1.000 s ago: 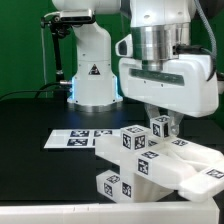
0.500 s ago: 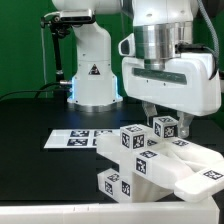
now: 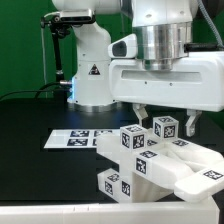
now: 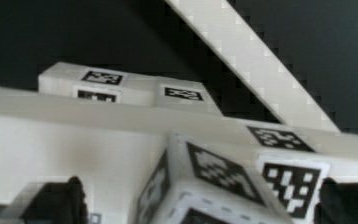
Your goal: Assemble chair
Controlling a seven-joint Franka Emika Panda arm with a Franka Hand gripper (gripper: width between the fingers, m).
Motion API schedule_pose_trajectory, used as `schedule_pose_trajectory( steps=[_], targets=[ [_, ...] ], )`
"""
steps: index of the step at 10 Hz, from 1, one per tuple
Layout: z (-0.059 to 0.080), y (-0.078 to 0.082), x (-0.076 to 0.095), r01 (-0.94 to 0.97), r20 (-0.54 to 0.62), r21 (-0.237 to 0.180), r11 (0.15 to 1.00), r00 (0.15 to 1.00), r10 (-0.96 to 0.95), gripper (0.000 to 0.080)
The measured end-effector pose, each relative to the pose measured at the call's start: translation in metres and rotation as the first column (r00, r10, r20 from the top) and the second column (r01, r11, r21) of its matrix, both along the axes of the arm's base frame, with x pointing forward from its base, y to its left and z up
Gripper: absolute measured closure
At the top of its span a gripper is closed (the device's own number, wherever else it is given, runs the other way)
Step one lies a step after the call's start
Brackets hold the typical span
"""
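The chair parts [image 3: 150, 165] lie bunched at the front of the black table: a white slab, slotted blocks and cube-ended posts, all with black-and-white tags. My gripper [image 3: 165, 116] hangs just above the pile with its fingers [image 3: 140, 112] on either side of a tagged cube end [image 3: 165, 127]. It is open and holds nothing. In the wrist view the gripper [image 4: 202, 205] straddles a tagged cube [image 4: 229, 175], with the white slab [image 4: 51, 125] and more tagged blocks [image 4: 105, 82] beyond. A white bar [image 4: 247, 55] runs diagonally behind them.
The marker board [image 3: 75, 138] lies flat on the table at the exterior view's left of the pile. The robot's white base [image 3: 95, 75] stands behind it. A white strip runs along the table's front edge [image 3: 60, 212].
The gripper has turned about its vertical axis, so its broad side now faces the exterior camera more squarely. It stays above the same cube end. The cube end has turned slightly.
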State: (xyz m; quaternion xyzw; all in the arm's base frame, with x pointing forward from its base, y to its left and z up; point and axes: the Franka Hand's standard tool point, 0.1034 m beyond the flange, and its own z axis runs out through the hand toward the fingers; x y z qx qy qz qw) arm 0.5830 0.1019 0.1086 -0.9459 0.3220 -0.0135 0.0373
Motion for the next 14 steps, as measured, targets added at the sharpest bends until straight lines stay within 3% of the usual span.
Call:
schedule_pose_trajectory(
  steps=[3,7,10,12,14],
  targets=[
    [0.0000,0.0012,0.0000,-0.285,0.015,-0.023,0.958,0.958,0.286,0.0151],
    [-0.0003,0.0009,-0.0004,-0.621,0.000,-0.081,0.780,0.782,0.623,0.0151],
    [-0.0004,-0.0015,-0.0001,-0.657,-0.002,-0.083,0.749,0.752,0.659,0.0162],
    [-0.0004,-0.0017,-0.0001,-0.657,-0.002,-0.083,0.749,0.752,0.659,0.0526],
    [-0.0005,-0.0017,-0.0001,-0.655,-0.002,-0.083,0.751,0.754,0.657,0.0532]
  ],
)
